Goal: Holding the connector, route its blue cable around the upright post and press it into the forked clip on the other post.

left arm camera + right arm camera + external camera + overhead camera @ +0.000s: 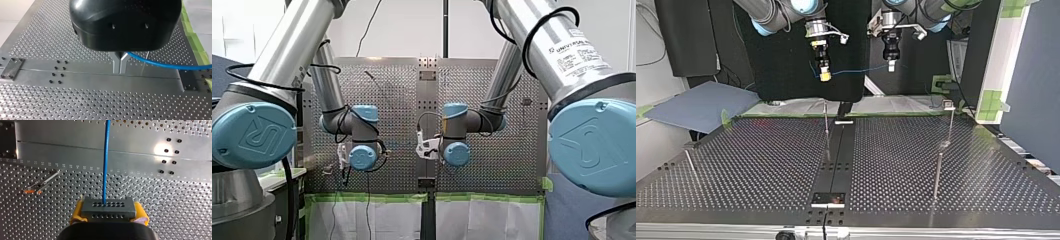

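Holding connector (109, 207) clamped between right gripper (109, 213) yellow pads (77, 214); left gripper (119, 71) metal fingers (115, 63) pinch blue cable (160, 64) further along, so the span runs taut above table (761, 165), ready for upright post (826, 122)

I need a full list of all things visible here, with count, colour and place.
perforated table: 1, silver, under everything.
blue cable: 1, blue, stretched between my right gripper and my left gripper.
connector: 1, grey, between yellow pads.
upright post: 1, metal, top view's middle.
forked-clip post: 1, metal, top view's right.
slim post: 1, metal, top view's left.
sheet: 1, blue-grey, beyond the table, top view's left.
green tape: several strips, around the table's border.
right gripper: 1, black, shut on connector.
left gripper: 1, black, metal fingers, shut on blue cable.
left arm, right arm: silver, light-blue joints.
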Action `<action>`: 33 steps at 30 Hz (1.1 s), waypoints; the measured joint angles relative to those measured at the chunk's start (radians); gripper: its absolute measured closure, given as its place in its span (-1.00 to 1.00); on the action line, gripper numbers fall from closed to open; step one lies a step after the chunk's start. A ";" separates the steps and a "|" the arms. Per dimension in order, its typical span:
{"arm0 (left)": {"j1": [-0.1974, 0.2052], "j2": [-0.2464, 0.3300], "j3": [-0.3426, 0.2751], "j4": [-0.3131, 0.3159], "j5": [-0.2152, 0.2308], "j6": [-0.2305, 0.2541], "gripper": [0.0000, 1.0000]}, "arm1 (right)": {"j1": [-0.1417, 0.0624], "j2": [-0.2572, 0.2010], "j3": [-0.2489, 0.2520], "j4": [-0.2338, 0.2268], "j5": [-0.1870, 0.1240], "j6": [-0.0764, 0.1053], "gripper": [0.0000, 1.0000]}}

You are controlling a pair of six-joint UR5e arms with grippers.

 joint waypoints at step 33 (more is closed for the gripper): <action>0.026 -0.015 0.006 -0.095 0.015 0.133 1.00 | 0.044 0.174 -0.122 0.096 0.166 -0.002 1.00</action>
